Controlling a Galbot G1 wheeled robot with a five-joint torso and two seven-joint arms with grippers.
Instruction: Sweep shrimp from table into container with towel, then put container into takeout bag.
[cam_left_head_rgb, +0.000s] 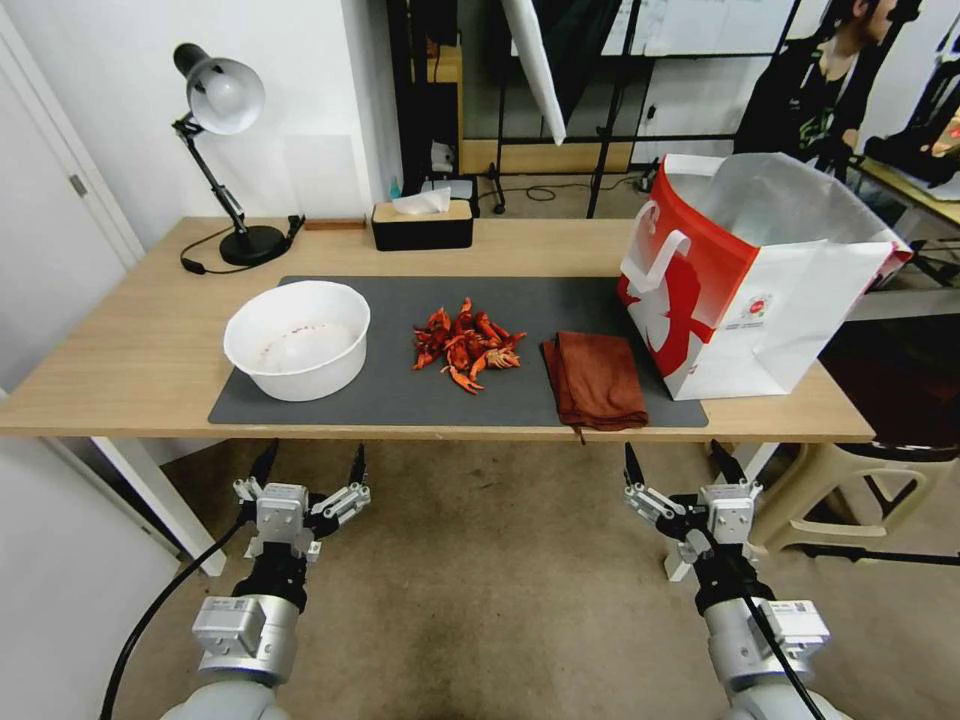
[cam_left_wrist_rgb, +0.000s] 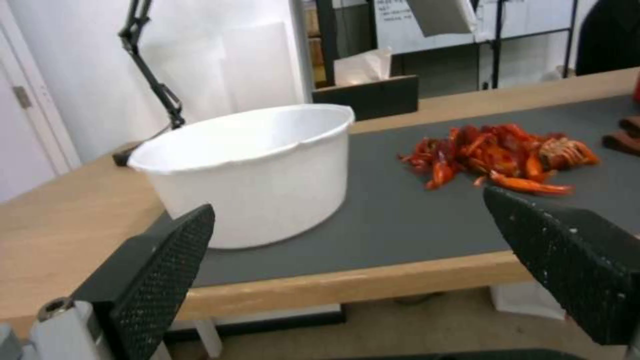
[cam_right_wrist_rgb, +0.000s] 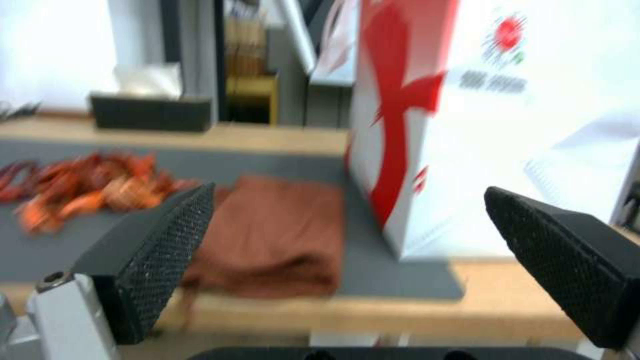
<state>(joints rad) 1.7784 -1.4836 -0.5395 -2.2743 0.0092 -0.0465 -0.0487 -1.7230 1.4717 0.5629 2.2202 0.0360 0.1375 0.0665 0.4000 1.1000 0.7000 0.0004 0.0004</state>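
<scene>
While shrimp (cam_left_head_rgb: 466, 345) lie unswept on the tabletop (cam_left_head_rgb: 120, 350), towel (cam_left_head_rgb: 597, 380), container (cam_left_head_rgb: 297, 338) and takeout bag (cam_left_head_rgb: 750, 280) sit untouched; left hand (cam_left_head_rgb: 308, 467) and right hand (cam_left_head_rgb: 682, 463) wide, empty.

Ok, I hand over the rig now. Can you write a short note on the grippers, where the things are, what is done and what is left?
Left gripper: open, in front of the table edge, before the container.
Right gripper: open, in front of the edge, before the towel.
Shrimp: piled on the grey mat, between container and towel.
Takeout bag: upright, open, beside the towel.
Done: nothing.
Left: sweep shrimp into the container, then bag it.
</scene>
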